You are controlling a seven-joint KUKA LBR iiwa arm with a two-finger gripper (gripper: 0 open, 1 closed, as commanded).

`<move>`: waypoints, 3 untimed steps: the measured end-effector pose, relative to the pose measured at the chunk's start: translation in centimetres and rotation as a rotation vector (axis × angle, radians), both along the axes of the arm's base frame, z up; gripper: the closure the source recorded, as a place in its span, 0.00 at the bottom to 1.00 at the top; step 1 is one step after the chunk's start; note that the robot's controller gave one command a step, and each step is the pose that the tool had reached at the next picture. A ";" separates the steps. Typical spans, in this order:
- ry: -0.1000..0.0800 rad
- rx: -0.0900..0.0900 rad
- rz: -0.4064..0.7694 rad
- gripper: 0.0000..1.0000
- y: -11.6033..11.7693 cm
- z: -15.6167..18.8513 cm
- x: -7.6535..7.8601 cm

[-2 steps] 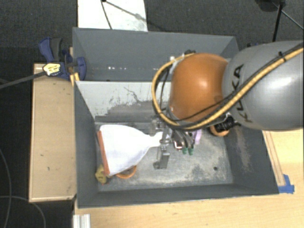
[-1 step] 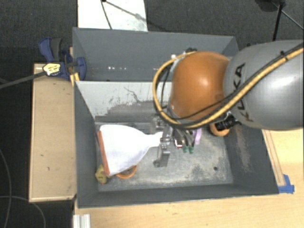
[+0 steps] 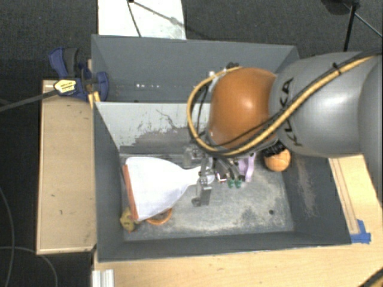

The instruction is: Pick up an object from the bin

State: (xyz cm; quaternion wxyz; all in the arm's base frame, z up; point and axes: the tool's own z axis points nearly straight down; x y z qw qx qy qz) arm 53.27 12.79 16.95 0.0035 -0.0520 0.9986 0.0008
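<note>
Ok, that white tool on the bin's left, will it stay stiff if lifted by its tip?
Probably stiff: the white tool tapers evenly toward the hand, like a scraper or brush. It looks thin, so likely light, and should keep its shape when lifted.

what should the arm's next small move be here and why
Probably a small straight lift. The gripper sits at the narrow tip of the white tool, which tapers toward it. Whether the tip is pinched I cannot tell, and a short rise would show.
</note>
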 end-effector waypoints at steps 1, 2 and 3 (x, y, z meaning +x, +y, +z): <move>0.006 -0.002 0.272 0.00 -1.0 -1.6 2.5; 0.003 -0.001 0.222 0.00 -1.8 -4.8 2.9; 0.003 -0.002 0.322 0.00 -1.9 -9.7 3.8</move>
